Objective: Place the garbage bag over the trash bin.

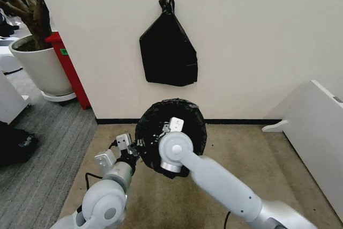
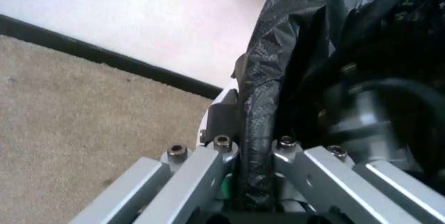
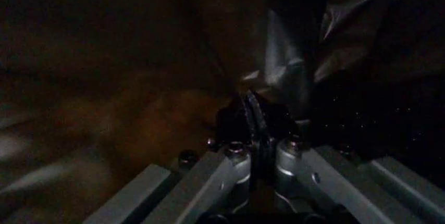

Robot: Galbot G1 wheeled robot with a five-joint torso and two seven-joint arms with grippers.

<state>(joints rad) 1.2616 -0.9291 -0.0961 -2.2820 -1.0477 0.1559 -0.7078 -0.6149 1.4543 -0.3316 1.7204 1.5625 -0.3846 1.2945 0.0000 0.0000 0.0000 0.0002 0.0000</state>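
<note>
Now our left gripper [image 2: 254, 193] clamps the garbage bag [image 1: 170, 112] against the trash bin [image 2: 221, 108] rim; our right gripper [image 3: 261, 130] reaches down inside, shut and empty; next, seating calls for even tension.

The bin [image 1: 147, 156], draped in the bag [image 1: 185, 112], stands close to the wall [image 1: 246, 36]; little room behind it. The right arm [image 1: 214, 178] crosses its mouth, blocking entry from above. Open carpet [image 1: 278, 170] lies to the right, up to a white panel [image 1: 319, 132]. The left gripper [image 1: 128, 146] occupies the left rim.
</note>
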